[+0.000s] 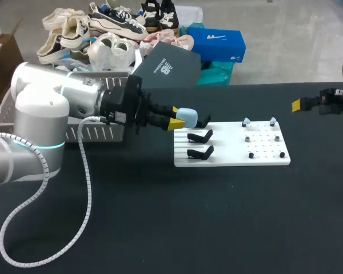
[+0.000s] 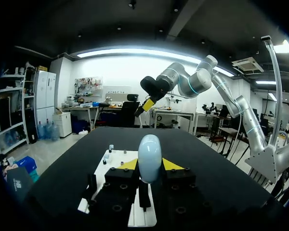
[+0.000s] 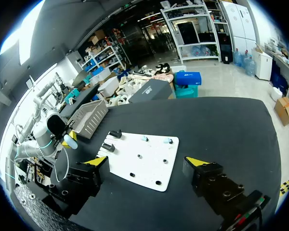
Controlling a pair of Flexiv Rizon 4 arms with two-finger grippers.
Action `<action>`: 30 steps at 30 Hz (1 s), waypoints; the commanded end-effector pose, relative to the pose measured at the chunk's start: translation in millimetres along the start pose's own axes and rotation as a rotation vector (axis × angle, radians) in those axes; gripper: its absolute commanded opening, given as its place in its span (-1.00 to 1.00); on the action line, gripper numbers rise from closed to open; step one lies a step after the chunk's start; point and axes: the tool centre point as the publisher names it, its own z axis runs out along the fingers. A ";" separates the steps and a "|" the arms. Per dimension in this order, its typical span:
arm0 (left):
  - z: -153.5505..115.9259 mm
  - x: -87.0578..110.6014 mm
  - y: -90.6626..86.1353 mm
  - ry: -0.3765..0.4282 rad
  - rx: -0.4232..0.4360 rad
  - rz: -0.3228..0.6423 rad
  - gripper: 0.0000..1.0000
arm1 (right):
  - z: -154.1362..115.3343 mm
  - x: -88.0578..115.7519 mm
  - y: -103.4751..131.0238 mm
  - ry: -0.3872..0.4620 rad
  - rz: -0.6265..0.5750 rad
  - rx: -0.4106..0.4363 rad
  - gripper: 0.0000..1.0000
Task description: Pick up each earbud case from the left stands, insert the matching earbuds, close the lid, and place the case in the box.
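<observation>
Fingers (image 2: 169,165) of our left gripper (image 2: 150,166) clenched on the blue case (image 2: 150,154), at the far stand (image 1: 204,121) | right gripper (image 3: 147,161) spread wide, holding nothing, well apart | step: pick-up | next, we judge: lift clear, bring case toward earbuds (image 1: 246,121) on board (image 1: 228,159).

The counter (image 1: 160,228) is plain black. The board (image 1: 228,158) on it is white, with black stands (image 1: 200,152), black pegs (image 1: 251,155) and two pale blue earbuds (image 1: 246,121). At the board's corner, the earbud case (image 1: 187,117) is pale blue between the yellow tips of the black left gripper (image 1: 177,117).
</observation>
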 end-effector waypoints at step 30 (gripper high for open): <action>38.4 -13.3 -18.5 -0.078 -0.065 0.130 -1.00 | -0.1 -0.3 -0.5 0.002 0.000 -0.001 1.00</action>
